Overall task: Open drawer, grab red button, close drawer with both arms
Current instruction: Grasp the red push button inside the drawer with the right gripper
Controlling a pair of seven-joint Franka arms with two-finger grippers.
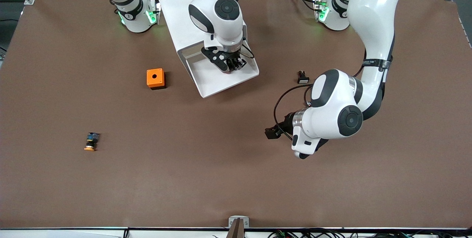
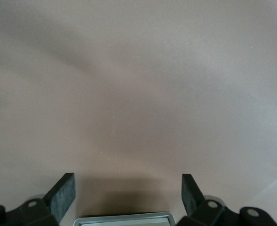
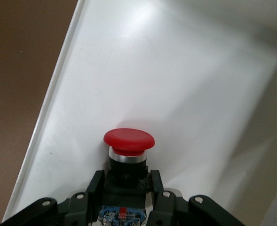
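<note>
The uppermost drawer (image 1: pixel 221 83) stands pulled out of the white cabinet (image 1: pixel 177 2); its white floor fills the right wrist view (image 3: pixel 166 70). My right gripper (image 1: pixel 233 64) is down inside the drawer tray. In the right wrist view the gripper (image 3: pixel 127 181) is shut on the black body of the red-capped button (image 3: pixel 129 139), whose cap points away from the fingers, close over the tray floor. My left gripper (image 1: pixel 301 155) hovers over bare table toward the left arm's end. It is open and empty in the left wrist view (image 2: pixel 129 193).
An orange box (image 1: pixel 156 78) sits beside the drawer toward the right arm's end. An orange-capped button (image 1: pixel 91 142) lies nearer the front camera. A black white-faced button (image 1: pixel 302 77) lies near the left arm's elbow.
</note>
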